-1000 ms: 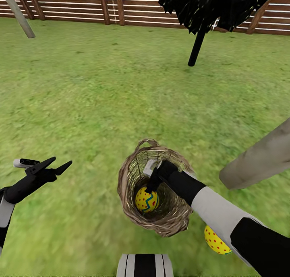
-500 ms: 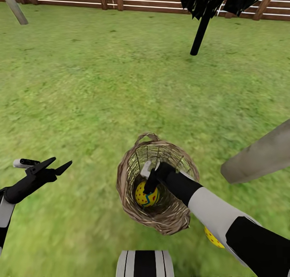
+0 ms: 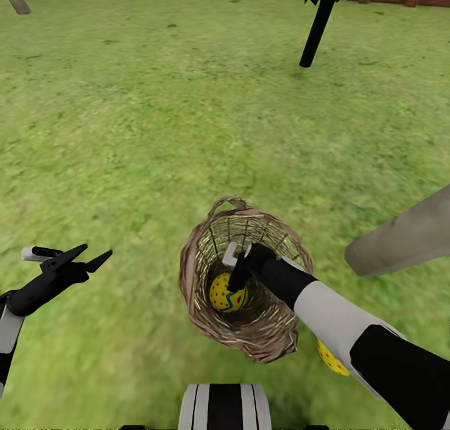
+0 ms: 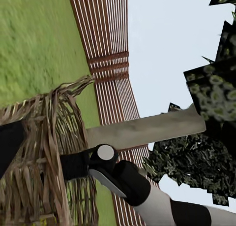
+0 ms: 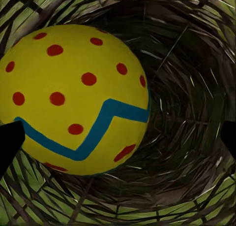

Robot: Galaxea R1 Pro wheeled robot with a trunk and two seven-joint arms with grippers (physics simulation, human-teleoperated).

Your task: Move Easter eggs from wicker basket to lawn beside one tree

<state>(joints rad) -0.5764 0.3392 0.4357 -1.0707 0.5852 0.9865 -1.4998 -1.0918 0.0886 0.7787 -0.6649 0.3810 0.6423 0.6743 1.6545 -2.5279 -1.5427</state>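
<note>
Green lawn [image 3: 156,105] fills the garden out to the slatted fence [image 4: 110,63], and the wicker basket [image 3: 275,342] stands on the grass right in front of the robot. Down inside it goes the right gripper [image 3: 234,270], jaws spread, fingertips showing dark at either edge of the wrist view with one Easter egg [image 5: 73,98] just ahead of them and off toward one finger. That egg [image 3: 226,294] sits on the basket floor. A second egg [image 3: 331,358] lies outside on the grass, half hidden under the right forearm and near the leaning pale tree trunk [image 3: 400,239]. No third egg is in sight.

The left gripper [image 3: 84,258] hangs open and empty over the grass, well clear.

Now, the trick here, I'd say: shift the gripper so the egg sits midway between the fingers, sink until they straddle its widest part, then close gently. It's round and smooth, so an off-centre pinch could squirt it against the weave. Lift straight up, clear of the rim.
</note>
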